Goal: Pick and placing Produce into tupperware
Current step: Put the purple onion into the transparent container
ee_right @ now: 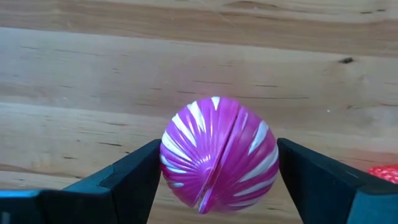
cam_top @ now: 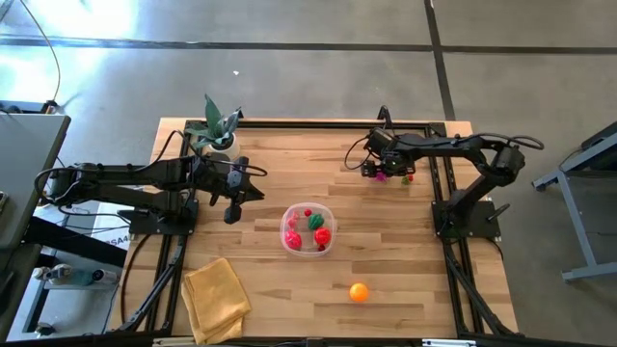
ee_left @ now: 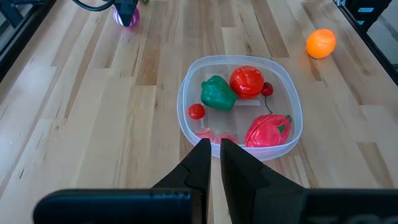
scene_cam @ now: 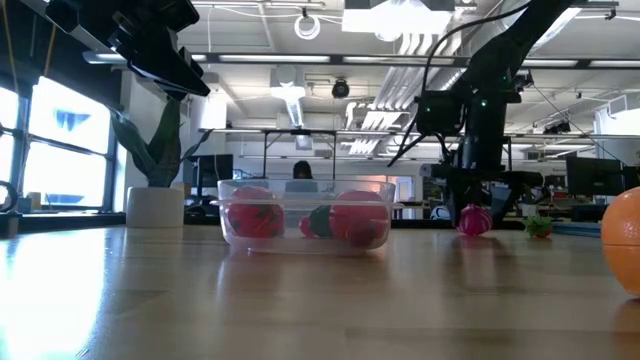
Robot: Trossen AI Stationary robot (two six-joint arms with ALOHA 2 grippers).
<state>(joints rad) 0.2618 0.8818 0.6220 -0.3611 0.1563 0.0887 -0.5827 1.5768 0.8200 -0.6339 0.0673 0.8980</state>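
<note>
The clear round tub (cam_top: 308, 228) stands mid-table and holds several toy pieces: a green pepper (ee_left: 217, 92), a red tomato (ee_left: 247, 81), a pink-red fruit (ee_left: 268, 129) and small red bits. An orange toy fruit (cam_top: 359, 291) lies on the wood nearer the front edge. My right gripper (cam_top: 378, 171) is at the far right, with a magenta white-striped toy (ee_right: 217, 155) between its fingers. My left gripper (ee_left: 215, 144) is shut and empty. It hovers just left of the tub (ee_left: 239, 106) and above the table. My right gripper has the magenta striped toy between its two fingers (ee_right: 134, 177), which meet its opposite sides (ee_right: 171, 155). The fingers come from above, pointing down. In the low view the toy (scene_cam: 473, 220) sits at table level under the gripper, not lifted.
A small green toy (scene_cam: 539, 226) and a red one (ee_right: 382, 173) lie just right of the magenta toy. A potted plant (cam_top: 218, 130) stands at the far left edge and a folded yellow cloth (cam_top: 217, 299) lies front left. Bare wood lies between the tub and the orange.
</note>
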